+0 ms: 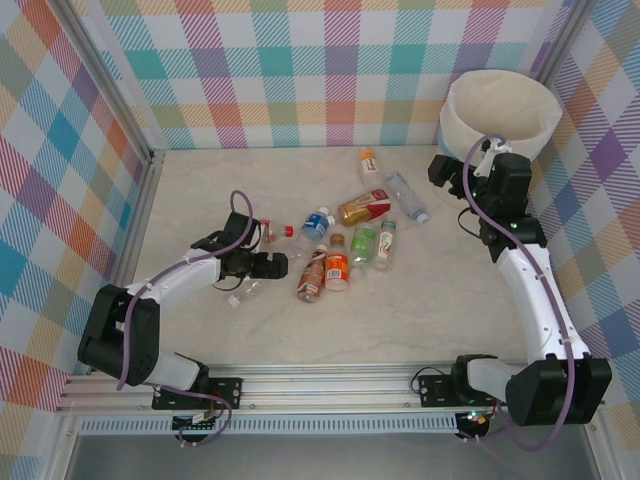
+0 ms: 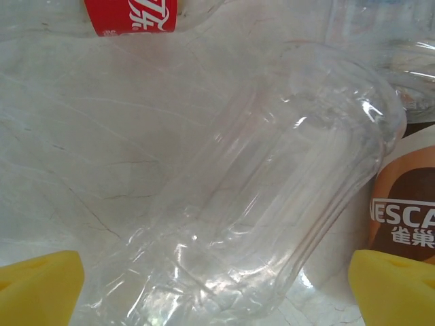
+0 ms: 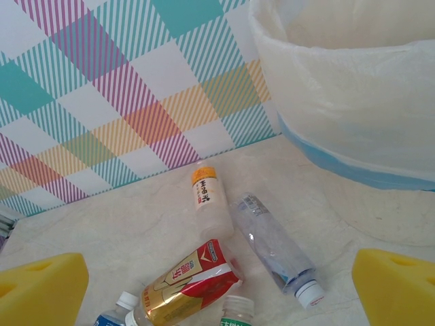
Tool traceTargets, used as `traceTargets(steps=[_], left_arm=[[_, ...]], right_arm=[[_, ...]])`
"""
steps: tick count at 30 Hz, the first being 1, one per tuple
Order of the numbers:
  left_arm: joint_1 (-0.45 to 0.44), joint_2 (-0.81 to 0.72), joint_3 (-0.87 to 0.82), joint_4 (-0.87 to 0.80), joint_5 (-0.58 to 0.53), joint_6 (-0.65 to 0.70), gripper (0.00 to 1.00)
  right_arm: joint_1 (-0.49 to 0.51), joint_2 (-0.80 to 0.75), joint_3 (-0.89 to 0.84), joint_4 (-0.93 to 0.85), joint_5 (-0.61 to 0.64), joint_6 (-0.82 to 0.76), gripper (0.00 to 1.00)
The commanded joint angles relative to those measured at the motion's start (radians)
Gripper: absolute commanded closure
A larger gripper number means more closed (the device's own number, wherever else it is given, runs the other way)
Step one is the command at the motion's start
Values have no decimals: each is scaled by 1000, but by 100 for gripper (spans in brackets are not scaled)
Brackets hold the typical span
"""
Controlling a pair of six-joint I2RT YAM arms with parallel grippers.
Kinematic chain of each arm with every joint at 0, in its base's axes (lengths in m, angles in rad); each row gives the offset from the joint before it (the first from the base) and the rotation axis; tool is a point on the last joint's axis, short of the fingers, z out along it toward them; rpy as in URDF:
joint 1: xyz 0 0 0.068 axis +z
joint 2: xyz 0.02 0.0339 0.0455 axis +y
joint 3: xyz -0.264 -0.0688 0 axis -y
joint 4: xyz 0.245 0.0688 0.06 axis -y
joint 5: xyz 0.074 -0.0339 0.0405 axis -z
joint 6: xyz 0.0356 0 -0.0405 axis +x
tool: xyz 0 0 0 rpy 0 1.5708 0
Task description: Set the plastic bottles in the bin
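Clear bottle [image 2: 272, 190], ribbed and without a label, lies on its side closest to the left wrist lens, between the yellow fingertips [image 2: 37, 288] of the left tool [image 2: 217, 292], which is spread wide on either side of it and pinches nothing; by these pictures the job of clearing the plastic bottles [image 1: 337, 268] looks barely begun, with about ten of them scattered across the middle of the marble-patterned counter [image 1: 200, 190] and the bin [image 1: 462, 128] standing in the far right corner, its cream liner bare as far as the overhead camera looks into it, though the bottom is hidden; the right tool [image 3: 217, 288] hangs near the bin, likewise spread and carrying nothing, so every bottle seen has yet to be lifted, the clear one being the likely first; the left wrist view gives what the overhead cannot, namely the lettering on a brown Nescafé bottle [image 2: 404, 204] just beside the clear one's base and a red label [image 2: 132, 17] on a further bottle beyond; the right wrist view adds the light blue band [image 3: 340, 159] round the bin's wall and, lying near it, an orange-capped bottle [image 3: 207, 200], a white-capped bottle [image 3: 272, 244] and a gold-and-red bottle [image 3: 190, 282]; the overhead view, for its part, sets out both arms and how well apart the main cluster lies from the bin.
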Motion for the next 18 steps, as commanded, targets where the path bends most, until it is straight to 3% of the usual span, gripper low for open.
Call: traceTargets(steps=[1,6,11,18], left_arm=[[-10,35,37,-95,-30,-20,0],[-100,143,111,-187,-97,-32,0],[-157,158,102,-148,-153,-34,1],[-165,118,106,-145,-210,-28,20]], right_arm=[[3,-21,-14,33,2,17,0],[3,-22,-21,31,7,15,0],[3,-21,-32,39,15,12,0],[3,-16,-31,42,6,16,0]])
